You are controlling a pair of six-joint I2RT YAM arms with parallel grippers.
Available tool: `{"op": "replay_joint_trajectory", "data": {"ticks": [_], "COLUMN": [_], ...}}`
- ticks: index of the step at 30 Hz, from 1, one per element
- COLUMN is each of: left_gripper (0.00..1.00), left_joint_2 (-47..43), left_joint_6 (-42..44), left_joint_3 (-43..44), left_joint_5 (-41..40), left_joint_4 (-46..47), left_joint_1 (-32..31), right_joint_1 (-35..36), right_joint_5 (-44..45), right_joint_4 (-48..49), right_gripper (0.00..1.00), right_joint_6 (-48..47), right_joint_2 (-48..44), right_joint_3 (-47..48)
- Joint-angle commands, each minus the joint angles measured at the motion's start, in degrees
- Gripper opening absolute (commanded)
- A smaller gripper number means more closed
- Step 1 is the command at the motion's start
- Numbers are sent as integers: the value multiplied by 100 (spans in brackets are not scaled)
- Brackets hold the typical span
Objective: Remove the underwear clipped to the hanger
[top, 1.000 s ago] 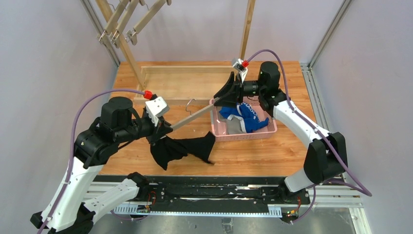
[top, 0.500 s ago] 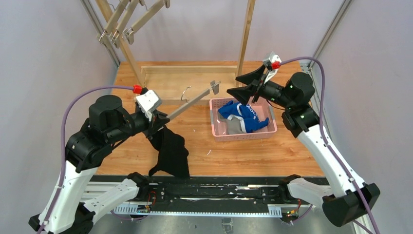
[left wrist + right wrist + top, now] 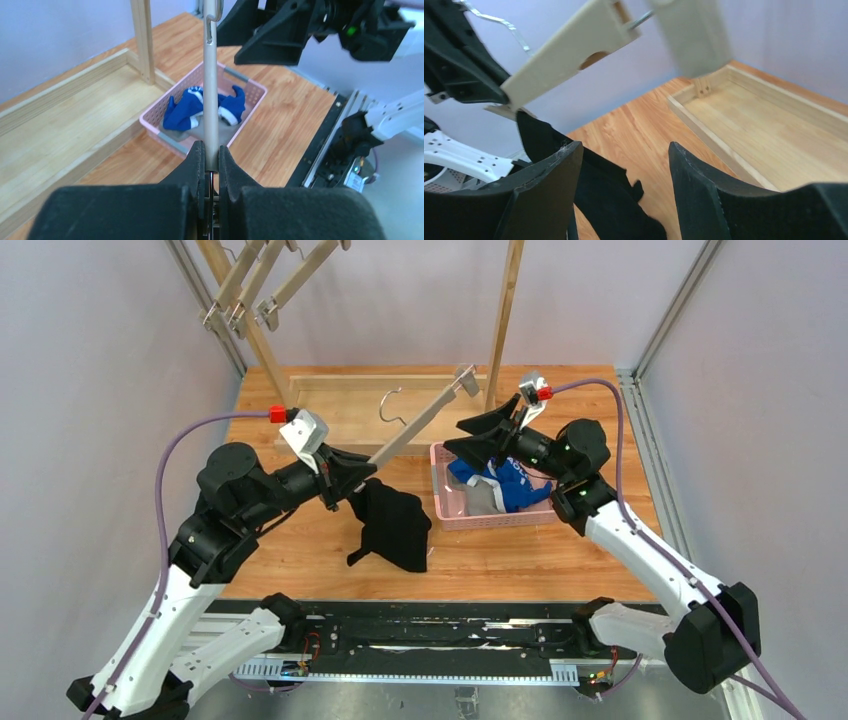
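Note:
My left gripper (image 3: 358, 472) is shut on the low end of a beige hanger (image 3: 420, 420), which slants up to the back right. In the left wrist view the jaws (image 3: 211, 156) pinch the hanger's bar (image 3: 211, 95). Black underwear (image 3: 395, 525) hangs from the hanger near that gripper. My right gripper (image 3: 455, 436) stands open just right of the hanger's upper half, holding nothing. The right wrist view has it (image 3: 624, 147) facing the black underwear (image 3: 599, 195) and the hanger (image 3: 569, 55). Blue underwear (image 3: 505, 480) and grey underwear (image 3: 483, 500) lie in the pink basket (image 3: 500, 520).
A wooden rack stands at the back, with a low frame (image 3: 350, 380) on the table and an upright post (image 3: 505, 310) close to the hanger's raised clip. More beige hangers (image 3: 255, 290) hang at the top left.
The right gripper let go at the hanger's clip end, opened wider, swung away right and came back. The left arm tilted the hanger's free end up and back; the black underwear now hangs down.

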Motion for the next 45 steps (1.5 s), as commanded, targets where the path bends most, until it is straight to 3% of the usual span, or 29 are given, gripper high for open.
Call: {"op": "replay_joint_trajectory", "data": {"ticks": [1,15,20,28,33,39,42,45], "left_gripper": [0,0,0,0,0,0,0,0], "left_joint_2": [-76,-4,-7,-77,-31,96,135,180], "left_joint_6": [-693,-2067,-2108,-2241,-2246,-2346,-2378,-2404], "left_joint_3": [-187,-1267,-1369,-1509,-1531,-1535,-1552,-1551], "left_joint_5": [101,396,382,394,259,326,313,307], "left_joint_4": [1458,3564,3661,3857,3857,3978,4060,4123], "left_joint_1": [-25,-25,-25,-25,-25,-25,-25,-25], "right_joint_1": [327,334,329,334,334,330,329,331], "right_joint_5": [12,117,130,106,74,-37,-93,-163], "right_joint_4": [1508,4003,4865,5355,5364,5311,5311,5403], "right_gripper": [65,65,65,63,53,50,39,36], "right_joint_6": [365,1707,2319,2781,2847,2927,3019,3179], "right_joint_2": [145,1123,1582,2048,2074,2132,2193,2274], "right_joint_3": [140,331,511,856,938,1080,1179,1278]}}
